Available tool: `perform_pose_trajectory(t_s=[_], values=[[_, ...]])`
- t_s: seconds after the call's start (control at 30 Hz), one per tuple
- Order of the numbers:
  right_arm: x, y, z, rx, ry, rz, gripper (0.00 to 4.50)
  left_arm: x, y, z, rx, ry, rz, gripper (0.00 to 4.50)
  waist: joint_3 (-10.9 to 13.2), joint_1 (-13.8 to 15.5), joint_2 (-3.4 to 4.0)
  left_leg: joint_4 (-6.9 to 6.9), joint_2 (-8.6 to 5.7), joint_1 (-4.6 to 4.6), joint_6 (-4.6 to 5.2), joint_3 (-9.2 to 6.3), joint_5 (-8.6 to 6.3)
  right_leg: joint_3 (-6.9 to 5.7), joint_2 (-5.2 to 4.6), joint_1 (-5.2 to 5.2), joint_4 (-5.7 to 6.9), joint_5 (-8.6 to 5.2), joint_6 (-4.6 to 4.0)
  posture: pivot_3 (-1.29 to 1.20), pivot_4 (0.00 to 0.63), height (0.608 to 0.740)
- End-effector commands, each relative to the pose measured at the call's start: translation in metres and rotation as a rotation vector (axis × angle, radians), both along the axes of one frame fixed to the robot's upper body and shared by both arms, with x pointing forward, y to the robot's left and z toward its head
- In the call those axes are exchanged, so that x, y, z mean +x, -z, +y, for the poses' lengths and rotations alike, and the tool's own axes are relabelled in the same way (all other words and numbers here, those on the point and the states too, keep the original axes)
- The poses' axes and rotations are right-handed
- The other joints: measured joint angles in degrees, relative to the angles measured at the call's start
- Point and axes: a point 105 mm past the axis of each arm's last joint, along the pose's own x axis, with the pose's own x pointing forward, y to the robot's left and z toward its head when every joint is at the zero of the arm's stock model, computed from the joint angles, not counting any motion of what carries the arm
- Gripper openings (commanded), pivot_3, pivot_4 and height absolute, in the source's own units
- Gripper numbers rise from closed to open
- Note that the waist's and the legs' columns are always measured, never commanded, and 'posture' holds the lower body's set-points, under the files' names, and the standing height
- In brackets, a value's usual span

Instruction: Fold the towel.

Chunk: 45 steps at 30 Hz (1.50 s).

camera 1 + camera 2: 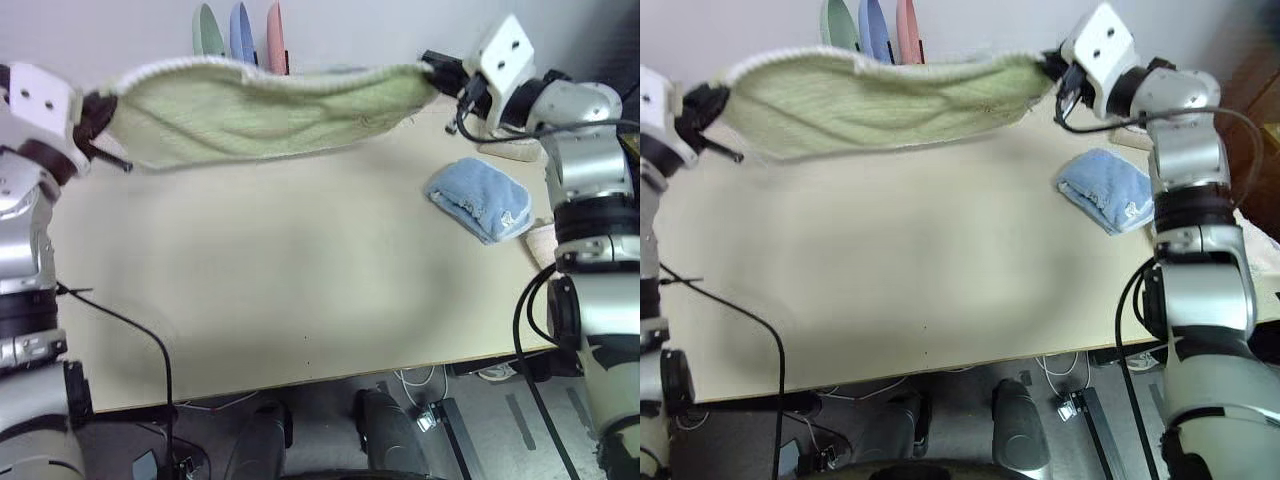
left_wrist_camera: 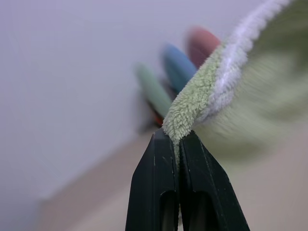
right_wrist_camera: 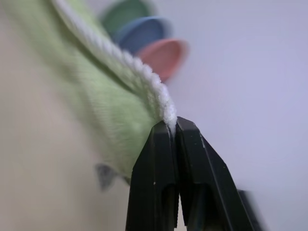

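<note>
Light green terry, the towel (image 1: 260, 115) hangs in the air above the far half of the table (image 1: 300, 290), stretched side to side, its long axis running from one arm to the other. Your left gripper (image 2: 177, 144) pinches one corner between closed fingers; your right gripper (image 3: 173, 126) is clamped on the white edging at the opposite corner. Both hands sit equally at its ends, so the fold turns on carrying that edge evenly. A crumpled light blue towel (image 1: 480, 198) lies on the table near your right arm. Three coloured paddle-shaped things (image 1: 240, 32) stand behind the towel; what holds them I cannot tell.
</note>
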Motion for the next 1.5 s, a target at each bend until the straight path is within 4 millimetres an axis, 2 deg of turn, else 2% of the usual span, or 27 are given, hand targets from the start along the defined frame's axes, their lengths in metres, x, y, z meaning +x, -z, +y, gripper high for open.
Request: perform_pose_trajectory(t_s=[0.03, 0.13, 0.17, 0.2, 0.27, 0.33, 0.47, 0.7, 0.93, 1.0, 1.2, 1.5], values=[[-0.036, 0.015, 0.005, -0.029, -0.124, 0.105, 0.04, -0.037, 0.014, -0.009, 0.023, 0.096, 0.093, 0.00, 0.01, 0.18, -0.02, 0.03, 0.01, -0.02, 0.04, -0.01, -0.02, 0.00, 0.01, -0.02, -0.03, 0.00, -0.01, 0.00, 0.150, 0.740], [-0.069, 0.061, -0.003, -0.068, -0.173, 0.324, 0.04, -0.068, 0.053, -0.012, 0.021, 0.126, 0.278, 0.00, 0.02, 0.79, -0.05, 0.11, 0.03, 0.02, 0.06, 0.01, -0.03, 0.03, 0.01, 0.01, -0.02, -0.01, -0.03, 0.00, 0.150, 0.740], [-0.075, 0.067, -0.005, -0.072, -0.177, 0.361, 0.04, -0.073, 0.059, -0.012, 0.022, 0.125, 0.308, 0.00, 0.03, 1.20, -0.04, 0.13, 0.04, 0.06, 0.07, 0.01, -0.04, 0.04, 0.01, 0.06, -0.01, -0.01, -0.04, 0.00, 0.150, 0.740], [-0.087, 0.082, -0.014, -0.070, -0.166, 0.450, 0.04, -0.086, 0.075, -0.010, 0.019, 0.122, 0.382, 0.00, 0.04, 1.57, -0.03, 0.18, 0.04, 0.12, 0.07, 0.04, -0.04, 0.06, 0.00, 0.11, 0.02, 0.00, -0.06, 0.00, 0.150, 0.740], [-0.105, 0.099, -0.027, -0.077, -0.150, 0.562, 0.04, -0.106, 0.093, -0.009, 0.007, 0.127, 0.475, 0.00, 0.03, 1.91, -0.03, 0.27, 0.05, 0.13, 0.07, 0.09, -0.03, 0.06, 0.02, 0.16, -0.01, 0.01, -0.10, 0.00, 0.150, 0.740], [-0.114, 0.105, -0.033, -0.069, -0.137, 0.609, 0.04, -0.116, 0.096, -0.009, -0.014, 0.129, 0.501, 0.00, 0.01, 2.23, -0.06, 0.33, 0.05, 0.14, 0.08, 0.13, -0.04, 0.09, -0.01, 0.22, -0.02, 0.00, -0.12, 0.00, 0.150, 0.740], [-0.124, 0.104, -0.044, -0.030, -0.108, 0.669, 0.04, -0.123, 0.097, -0.005, -0.083, 0.114, 0.543, 0.00, 0.02, 2.97, -0.07, 0.61, 0.14, 0.14, 0.08, 0.17, -0.04, 0.08, 0.08, 0.28, 0.01, -0.06, -0.37, 0.00, 0.150, 0.740], [-0.090, 0.102, -0.040, -0.029, -0.037, 0.548, 0.04, -0.100, 0.095, -0.004, -0.100, 0.109, 0.509, 0.00, 0.01, 3.06, -0.08, 0.78, 0.14, 0.12, 0.14, 0.27, -0.08, 0.09, 0.08, 0.34, 0.01, -0.04, -0.39, 0.00, 0.150, 0.740], [-0.029, 0.103, -0.030, -0.032, 0.056, 0.442, 0.04, -0.065, 0.108, 0.005, -0.057, 0.060, 0.491, 0.00, 0.02, 2.86, -0.08, 0.81, 0.13, 0.11, 0.20, 0.38, -0.12, 0.14, 0.07, 0.28, -0.01, 0.10, -0.18, 0.00, 0.150, 0.740], [-0.019, 0.104, -0.028, -0.028, 0.061, 0.434, 0.04, -0.058, 0.110, 0.007, -0.064, 0.047, 0.485, 0.00, 0.02, 2.87, -0.08, 0.79, 0.13, 0.11, 0.20, 0.38, -0.12, 0.15, 0.07, 0.25, -0.01, 0.10, -0.17, 0.00, 0.150, 0.740], [-0.001, 0.122, -0.018, -0.045, 0.038, 0.463, 0.04, -0.046, 0.125, 0.004, -0.086, 0.085, 0.534, 0.00, 0.01, 2.91, -0.08, 0.78, 0.12, 0.09, 0.21, 0.38, -0.12, 0.15, 0.07, 0.25, -0.01, 0.11, -0.16, 0.00, 0.150, 0.740], [0.006, 0.134, -0.022, -0.038, 0.066, 0.474, 0.04, -0.029, 0.132, 0.005, -0.113, 0.080, 0.531, 0.00, 0.02, 2.81, -0.08, 0.79, 0.12, 0.09, 0.21, 0.38, -0.12, 0.15, 0.07, 0.23, 0.03, 0.12, -0.16, 0.00, 0.150, 0.740]])
